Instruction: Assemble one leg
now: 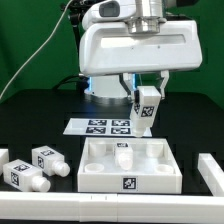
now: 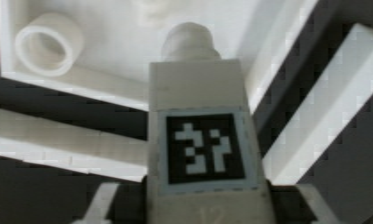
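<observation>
My gripper (image 1: 147, 97) is shut on a leg (image 1: 146, 108), a small white block with a black-and-white tag, and holds it tilted in the air above the back right of the white square tray (image 1: 100, 180). In the wrist view the held leg (image 2: 201, 110) fills the middle, its round peg (image 2: 188, 40) pointing toward the tray's inside (image 2: 112, 75), near a round socket (image 2: 46, 45). The fingers (image 2: 115, 200) grip the leg's sides. Two more legs (image 1: 49, 160) (image 1: 22, 178) lie on the table at the exterior view's left.
The marker board (image 1: 98, 126) lies flat behind the tray. A long white bar (image 1: 212, 172) lies at the exterior view's right, and another white piece (image 1: 3, 158) at the left edge. A white leg lies inside the tray. The robot base (image 1: 105, 85) is behind.
</observation>
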Available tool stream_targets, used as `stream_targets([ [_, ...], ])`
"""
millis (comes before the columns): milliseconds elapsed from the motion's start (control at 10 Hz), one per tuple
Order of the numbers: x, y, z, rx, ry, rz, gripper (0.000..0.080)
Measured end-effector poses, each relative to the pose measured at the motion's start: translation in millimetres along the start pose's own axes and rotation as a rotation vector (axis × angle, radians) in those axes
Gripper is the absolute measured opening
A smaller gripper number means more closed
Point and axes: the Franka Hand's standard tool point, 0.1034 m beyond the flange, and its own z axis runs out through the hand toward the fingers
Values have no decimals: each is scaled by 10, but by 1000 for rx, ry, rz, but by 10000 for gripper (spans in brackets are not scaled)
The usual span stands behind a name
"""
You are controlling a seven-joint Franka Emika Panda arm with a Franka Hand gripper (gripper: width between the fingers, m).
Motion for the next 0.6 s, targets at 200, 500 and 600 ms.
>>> stream_targets([
  [200, 93, -88, 143, -16, 75, 3, 287],
  [500, 243, -325, 316, 5, 100, 19, 287],
  [600, 233, -308, 318, 4, 97, 22, 287],
])
